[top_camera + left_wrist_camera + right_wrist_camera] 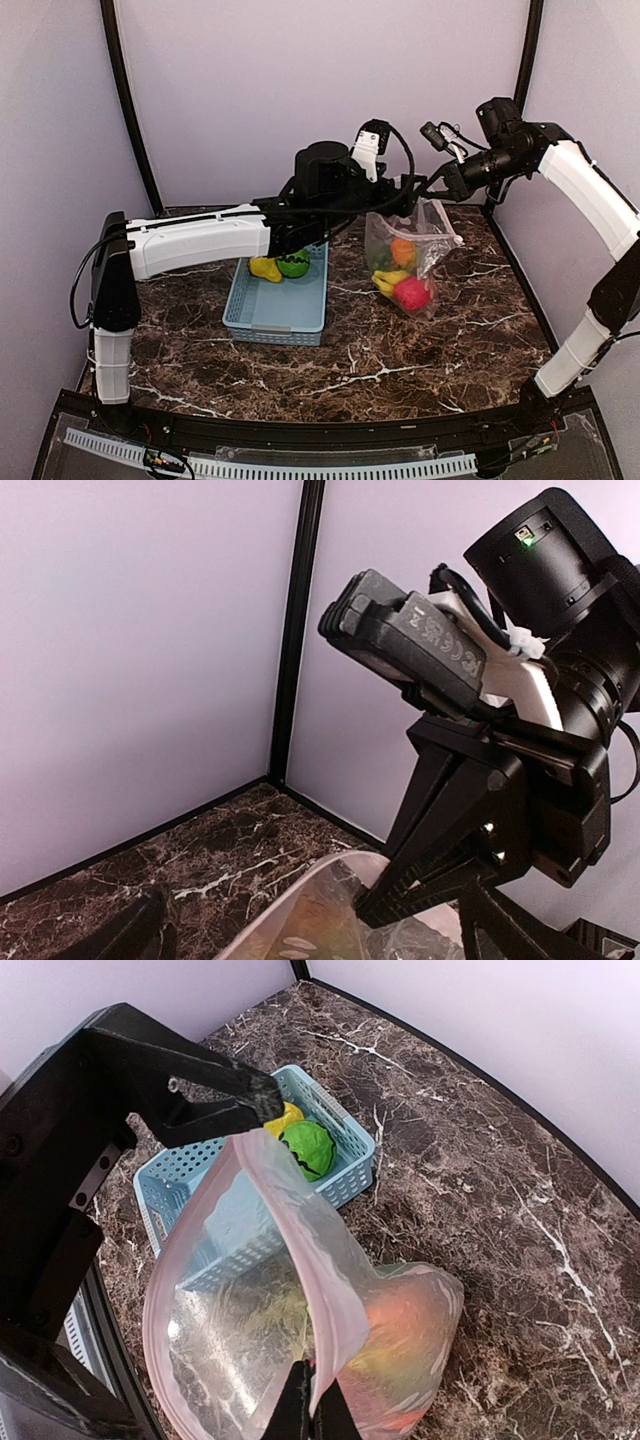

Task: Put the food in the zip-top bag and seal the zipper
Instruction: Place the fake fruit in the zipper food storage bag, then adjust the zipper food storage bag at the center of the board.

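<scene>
— Lavender walls, dark marble table (400, 360), two black-and-white arms meeting above it. What's the shot?

— Both arms at the mouth of the zip-top bag (432, 240). It stands just right of centre, bottom on the marble, top held up. The right gripper (312, 1380) is clamped on the rim, pinching the pale pink zipper (322, 1260) strip between its fingers.

— And the other one?

— The left gripper (318, 925) is spread wide with the bag's mouth between its fingers. Whether they touch the plastic I can't tell from where I stand. It grips nothing.

— How much food is in?

— Through the plastic I see an orange (403, 250), a yellow banana (388, 282) under it and a pink-red ball (412, 293) at the bottom. Something green shows beside the orange, too blurred to name.

— So, done?

— No. A yellow fruit (265, 268) and a green fruit (293, 264) lie side by side at the far end of the light blue basket (275, 312), just left of the bag. My reading is that the loading is past halfway, with those two left to carry across. The zipper gapes open along all of the strip I can see, so sealing has not begun.
</scene>
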Controlling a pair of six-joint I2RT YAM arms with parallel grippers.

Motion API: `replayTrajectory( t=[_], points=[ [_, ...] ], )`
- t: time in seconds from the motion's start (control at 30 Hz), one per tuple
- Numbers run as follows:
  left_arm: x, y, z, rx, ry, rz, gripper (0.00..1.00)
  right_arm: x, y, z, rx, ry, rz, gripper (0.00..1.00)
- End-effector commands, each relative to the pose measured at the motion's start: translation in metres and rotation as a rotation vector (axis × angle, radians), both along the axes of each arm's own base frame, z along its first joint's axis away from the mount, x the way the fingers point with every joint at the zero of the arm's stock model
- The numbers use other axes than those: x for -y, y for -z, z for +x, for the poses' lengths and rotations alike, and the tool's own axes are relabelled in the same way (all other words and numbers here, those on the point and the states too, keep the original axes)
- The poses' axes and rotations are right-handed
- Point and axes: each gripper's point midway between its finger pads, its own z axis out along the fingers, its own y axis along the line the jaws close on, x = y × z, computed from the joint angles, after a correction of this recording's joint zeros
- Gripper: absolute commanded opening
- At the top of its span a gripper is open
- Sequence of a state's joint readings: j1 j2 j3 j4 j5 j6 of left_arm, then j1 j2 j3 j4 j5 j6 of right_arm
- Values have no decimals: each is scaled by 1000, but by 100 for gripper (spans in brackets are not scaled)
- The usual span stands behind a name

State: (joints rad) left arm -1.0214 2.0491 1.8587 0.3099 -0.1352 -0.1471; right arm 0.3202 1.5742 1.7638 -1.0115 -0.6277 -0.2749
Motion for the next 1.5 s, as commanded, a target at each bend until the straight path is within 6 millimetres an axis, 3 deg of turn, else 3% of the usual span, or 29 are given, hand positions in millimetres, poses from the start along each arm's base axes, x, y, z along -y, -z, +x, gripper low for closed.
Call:
replayTrajectory(
  t=[0.0, 0.07, 0.1, 0.13, 0.17, 0.2, 0.23, 0.27, 0.3, 0.4, 0.53, 0.67, 0.87, 1.03, 1.13, 1.47],
  points=[
    [-31, -71, -31, 89, 31, -85, 97, -1, -8, 6, 39, 11, 1, 0],
    [-50, -74, -36, 93, -2, -66, 97, 0, -4, 8, 39, 14, -8, 0],
    [-63, -69, -37, 88, -38, -30, 97, 2, -3, 9, 42, 20, -12, 0],
    [-68, -53, -36, 73, -55, 16, 98, 4, -3, 12, 51, 30, -19, 0],
    [-81, -54, -37, 79, -91, 46, 98, 9, -4, 16, 61, 48, -27, 0],
    [-87, -35, -36, 61, -108, 98, 99, 14, -6, 22, 76, 69, -36, 0],
    [-100, -31, -36, 58, -147, 132, 99, 22, -8, 29, 93, 95, -43, 0],
    [-106, -11, -35, 39, -165, 178, 99, 31, -11, 38, 114, 130, -54, 0],
    [-118, -7, -35, 32, -201, 201, 99, 42, -14, 47, 131, 169, -62, 0],
    [-140, 31, -34, -41, -241, 277, 99, 75, -25, 75, 192, 283, -117, 0],
    [-164, 81, -27, -208, -280, 355, 99, 98, -53, 90, 321, 366, -190, 0],
    [-181, 127, -21, -347, -273, 429, 99, 85, -60, 76, 350, 317, -147, 0],
    [-203, 172, 8, -465, -321, 504, 99, 28, 5, 26, 187, 87, -50, 0],
    [-209, 197, 37, -544, -326, 539, 99, 20, 49, 8, 86, 37, -29, 0],
    [-211, 207, 48, -585, -303, 549, 96, 22, 56, 1, 81, 32, -37, 0],
    [-205, 229, 71, -647, -236, 577, 91, 21, 44, -13, 108, 10, -5, 0]
  ],
)
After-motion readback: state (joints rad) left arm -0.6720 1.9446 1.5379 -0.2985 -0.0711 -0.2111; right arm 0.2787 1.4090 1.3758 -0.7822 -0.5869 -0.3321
